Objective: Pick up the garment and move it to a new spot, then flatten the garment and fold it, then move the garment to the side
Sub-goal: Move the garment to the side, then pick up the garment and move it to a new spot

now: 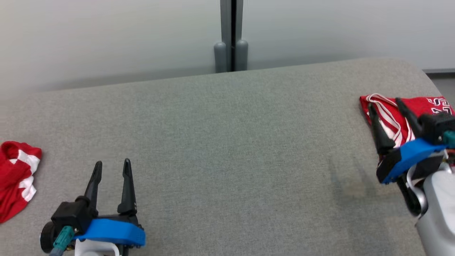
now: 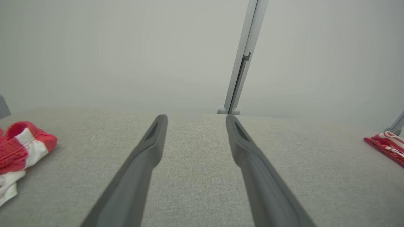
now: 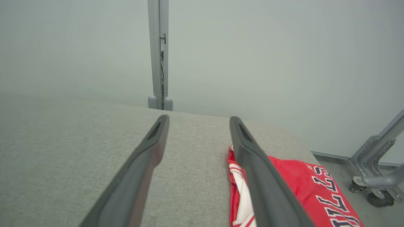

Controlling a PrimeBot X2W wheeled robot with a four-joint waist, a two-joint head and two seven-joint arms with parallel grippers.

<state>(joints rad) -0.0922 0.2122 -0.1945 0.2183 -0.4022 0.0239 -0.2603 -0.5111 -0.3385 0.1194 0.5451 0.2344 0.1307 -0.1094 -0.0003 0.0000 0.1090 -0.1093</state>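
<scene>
folded red-and-white jersey [image 1: 430, 106] lies at the right edge of the frame on the grey fabric table [image 1: 227, 142], under the right gripper [image 1: 385, 104], fingers spread and empty; left gripper [image 1: 112, 163], also spread, sits lower left, so right arm's clearly nearer imo

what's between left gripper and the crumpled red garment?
Just bare grey tabletop between the left gripper and the crumpled red garment; head view and left wrist view both show it.
</scene>
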